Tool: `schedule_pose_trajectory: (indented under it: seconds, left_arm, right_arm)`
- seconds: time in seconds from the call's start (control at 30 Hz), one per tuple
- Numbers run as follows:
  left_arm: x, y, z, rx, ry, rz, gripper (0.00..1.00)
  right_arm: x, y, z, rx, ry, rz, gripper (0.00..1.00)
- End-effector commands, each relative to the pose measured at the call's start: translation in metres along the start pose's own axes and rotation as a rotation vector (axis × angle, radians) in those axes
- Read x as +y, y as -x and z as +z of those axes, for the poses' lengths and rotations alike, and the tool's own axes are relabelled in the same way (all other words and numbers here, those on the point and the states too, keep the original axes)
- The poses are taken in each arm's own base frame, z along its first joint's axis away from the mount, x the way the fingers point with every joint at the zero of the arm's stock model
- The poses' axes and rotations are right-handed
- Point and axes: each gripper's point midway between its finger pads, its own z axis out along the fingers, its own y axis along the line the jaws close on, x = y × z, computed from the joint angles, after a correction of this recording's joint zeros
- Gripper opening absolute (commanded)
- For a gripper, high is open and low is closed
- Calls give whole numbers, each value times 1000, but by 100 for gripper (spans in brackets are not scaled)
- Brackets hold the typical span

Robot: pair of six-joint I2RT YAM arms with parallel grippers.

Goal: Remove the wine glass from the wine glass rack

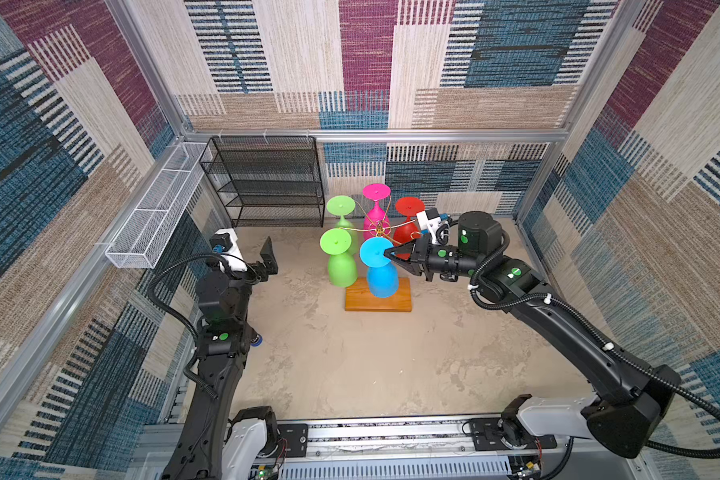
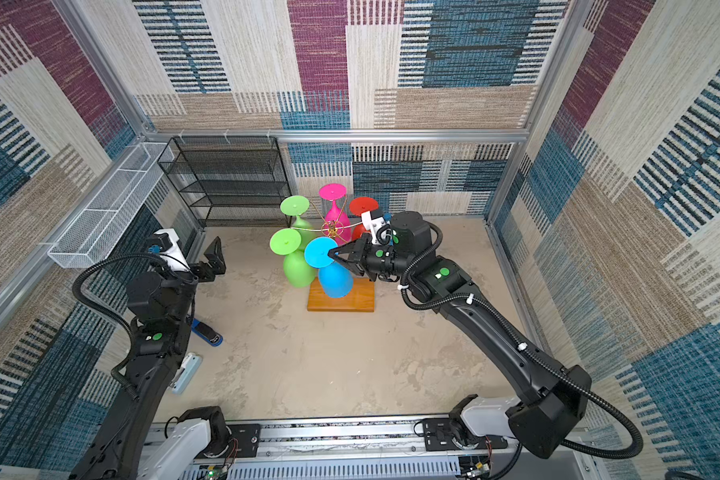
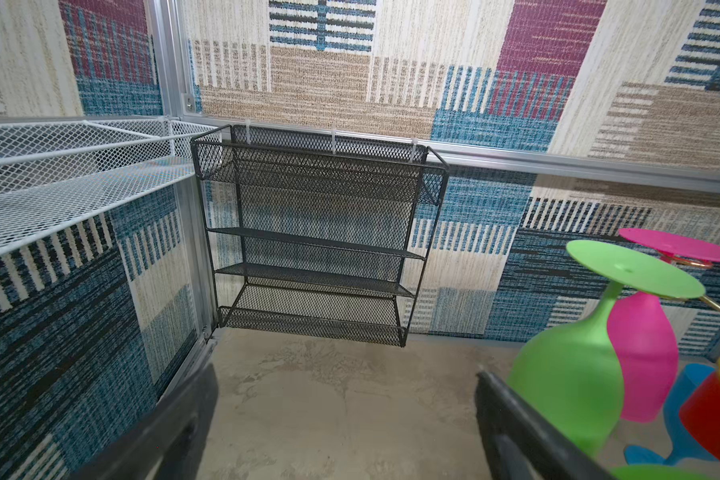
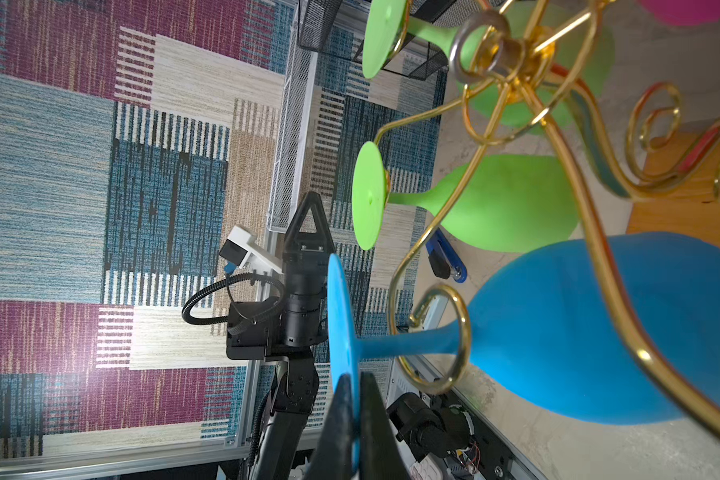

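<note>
— Right wrist view: right gripper [image 4: 352, 380] doing what?
— Pressed onto the foot disc of the blue wine glass [image 4: 578, 328], rim right between its fingertips. Stem sits in a curl of the wine glass rack [image 4: 512, 45], just beyond the tips.
— And left gripper [image 1: 269, 259]?
— Spread wide, holding nothing, well apart from the rack.

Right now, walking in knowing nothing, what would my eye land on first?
The gold rack in the middle, hung with bright upside-down glasses in green, pink, red and blue. The right gripper is shut on the foot rim of the blue glass, which hangs nearest the front. The left gripper stands open, off to the left.
</note>
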Motion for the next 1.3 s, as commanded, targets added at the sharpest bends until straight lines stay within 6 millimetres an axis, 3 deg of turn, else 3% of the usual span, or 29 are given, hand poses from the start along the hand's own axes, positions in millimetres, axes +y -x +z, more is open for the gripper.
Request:
schedule_pose_trajectory:
  seconds: [0.0, 1.27]
  left_arm:
    - [0, 11, -1, -46, -4, -34, 99]
    - [6, 13, -1, -54, 6, -49, 99]
  right_arm:
    - [4, -3, 0, 21, 19, -26, 0]
    - [6, 22, 17, -54, 27, -21, 0]
